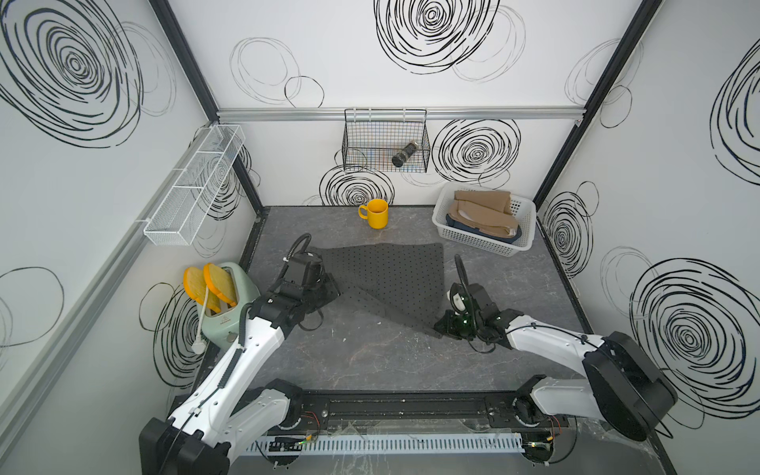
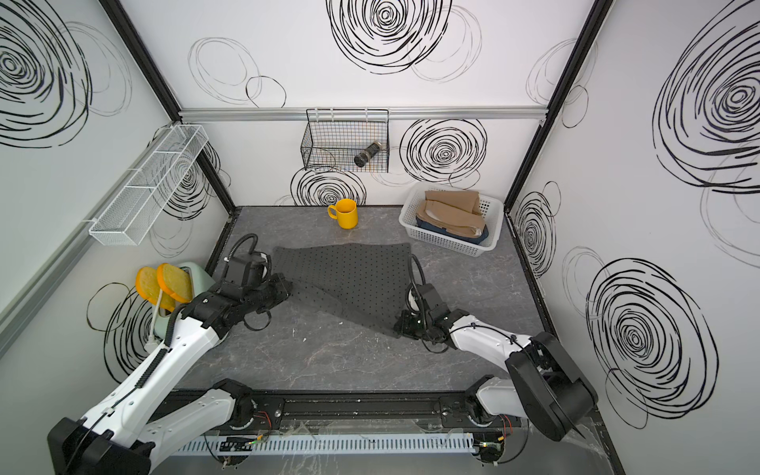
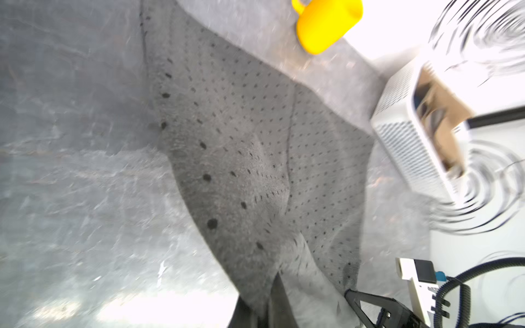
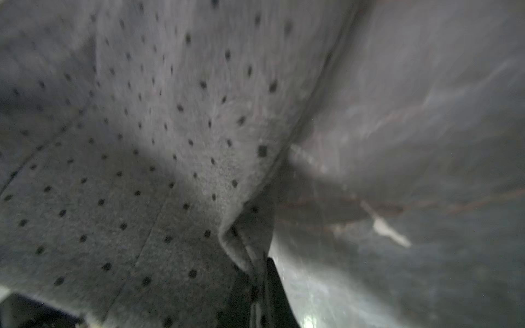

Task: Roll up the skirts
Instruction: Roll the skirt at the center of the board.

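Note:
The dark grey dotted skirt (image 1: 386, 279) (image 2: 349, 275) lies spread mid-table. My left gripper (image 1: 329, 288) (image 2: 286, 290) is at its near left corner. In the left wrist view the gripper (image 3: 267, 309) is shut on a pinched fold of the skirt (image 3: 241, 142). My right gripper (image 1: 442, 325) (image 2: 401, 327) is at the near right corner. The right wrist view shows that gripper (image 4: 260, 286) shut on the skirt's edge (image 4: 142, 170), which is lifted slightly. A tan-brown skirt (image 1: 481, 205) lies folded on a dark blue denim one (image 1: 454, 222) in a basket.
The white plastic basket (image 1: 481, 238) stands at the back right. A yellow mug (image 1: 376, 214) stands behind the skirt. A green toaster with bread (image 1: 230, 304) sits by the left arm. On the walls hang a black wire basket (image 1: 386, 140) and a white mesh shelf (image 1: 193, 185).

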Robot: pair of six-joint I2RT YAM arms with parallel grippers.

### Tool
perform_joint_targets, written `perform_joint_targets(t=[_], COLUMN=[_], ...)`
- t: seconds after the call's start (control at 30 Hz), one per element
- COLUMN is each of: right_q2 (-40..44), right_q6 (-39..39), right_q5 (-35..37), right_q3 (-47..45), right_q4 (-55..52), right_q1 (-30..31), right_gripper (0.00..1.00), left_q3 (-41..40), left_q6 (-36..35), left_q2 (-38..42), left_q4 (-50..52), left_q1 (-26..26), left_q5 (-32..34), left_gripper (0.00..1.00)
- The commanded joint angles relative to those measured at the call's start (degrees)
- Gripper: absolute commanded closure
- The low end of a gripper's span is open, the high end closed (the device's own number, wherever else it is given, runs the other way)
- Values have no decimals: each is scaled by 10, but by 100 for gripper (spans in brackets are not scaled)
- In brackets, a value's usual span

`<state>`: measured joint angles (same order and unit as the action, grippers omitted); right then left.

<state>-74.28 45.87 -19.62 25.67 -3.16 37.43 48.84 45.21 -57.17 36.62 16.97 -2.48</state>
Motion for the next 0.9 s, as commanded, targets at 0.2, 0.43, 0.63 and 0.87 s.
perform_joint_targets(t=[0.2, 0.43, 0.63, 0.87], right_q2=[133, 171, -44, -141], right_q6=[38, -22, -46, -49], right_q5=[59, 57, -30, -97], right_q3=[-26, 55, 193, 161], right_q4=[-103, -99, -95, -50], right_q1=[36, -74, -116, -199], right_gripper=[29, 41, 60, 53], left_q3=[-11, 52, 120, 313], left_q6=[-74, -96, -126, -241], left_q2=[11, -32, -150, -452], left_q4=[93, 74, 53, 85], left_q1=[37, 206, 403, 601], left_q5=[88, 183, 285, 373], left_gripper=[100, 100, 100, 100])
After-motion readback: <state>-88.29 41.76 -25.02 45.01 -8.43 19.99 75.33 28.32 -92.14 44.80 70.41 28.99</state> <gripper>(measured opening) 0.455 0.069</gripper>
